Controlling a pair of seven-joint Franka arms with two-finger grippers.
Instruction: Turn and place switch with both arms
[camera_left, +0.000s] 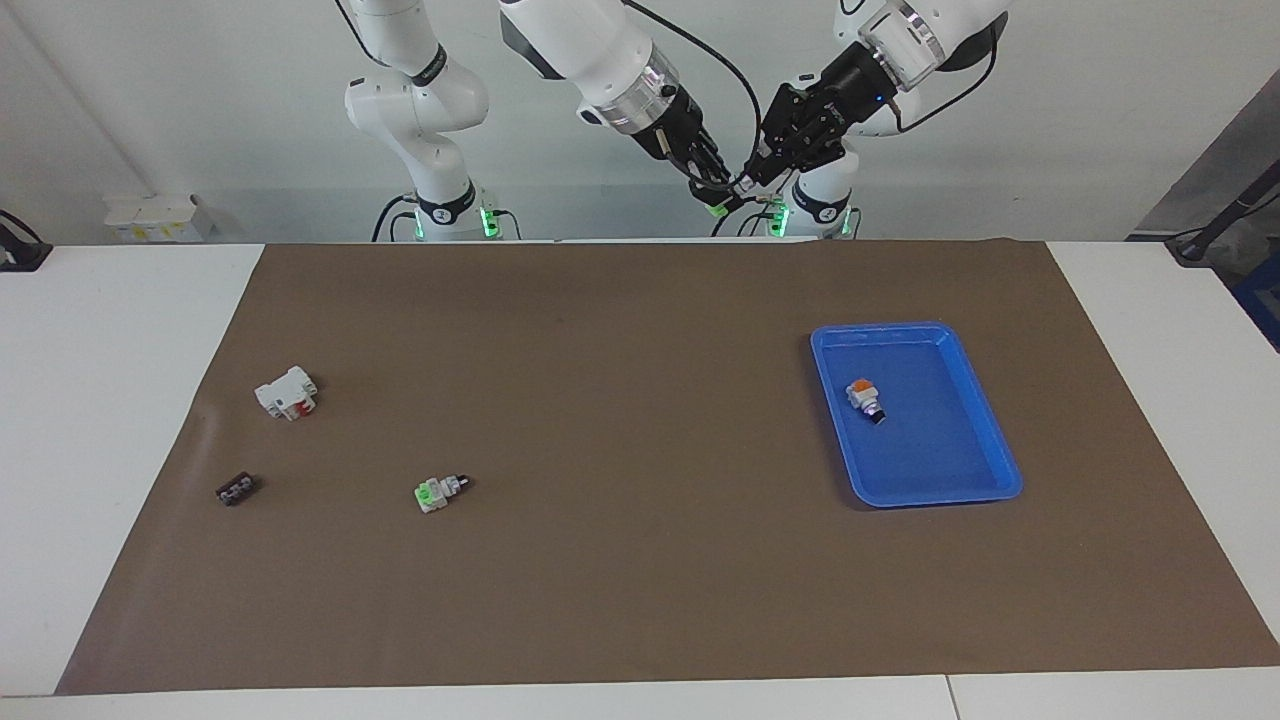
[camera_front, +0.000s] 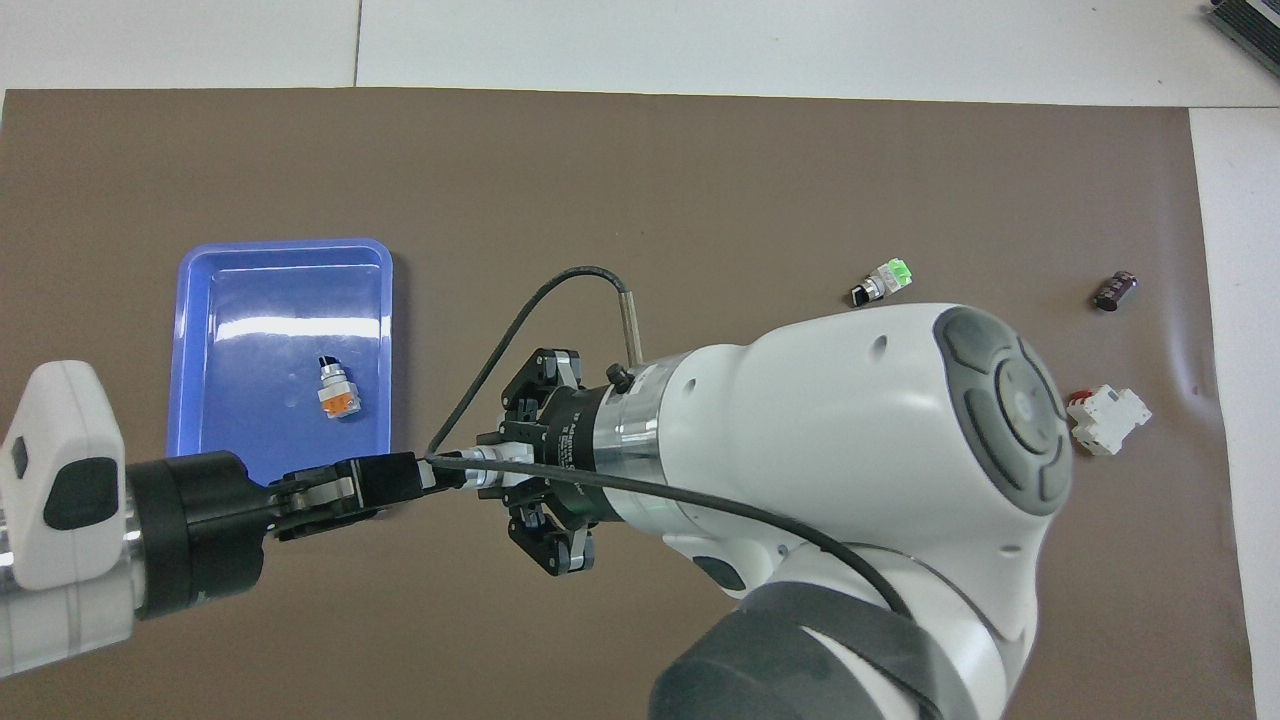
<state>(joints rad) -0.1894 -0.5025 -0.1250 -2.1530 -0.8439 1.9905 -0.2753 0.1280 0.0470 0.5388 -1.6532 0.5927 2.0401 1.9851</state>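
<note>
The switch (camera_left: 718, 208) hangs high in the air over the robots' edge of the brown mat, between both grippers. Its pale green part shows below the right gripper (camera_left: 722, 190), which is shut on its body. My left gripper (camera_left: 752, 180) meets it from the other end and is closed on its silver tip (camera_front: 462, 470). In the overhead view the left gripper (camera_front: 420, 475) and the right gripper (camera_front: 490, 468) point straight at each other beside the tray, with most of the switch hidden between them.
A blue tray (camera_left: 990, 440) toward the left arm's end holds an orange-topped switch (camera_left: 865, 398). Toward the right arm's end lie a brighter green switch (camera_left: 437, 490), a white and red block (camera_left: 287, 392) and a small black part (camera_left: 236, 489).
</note>
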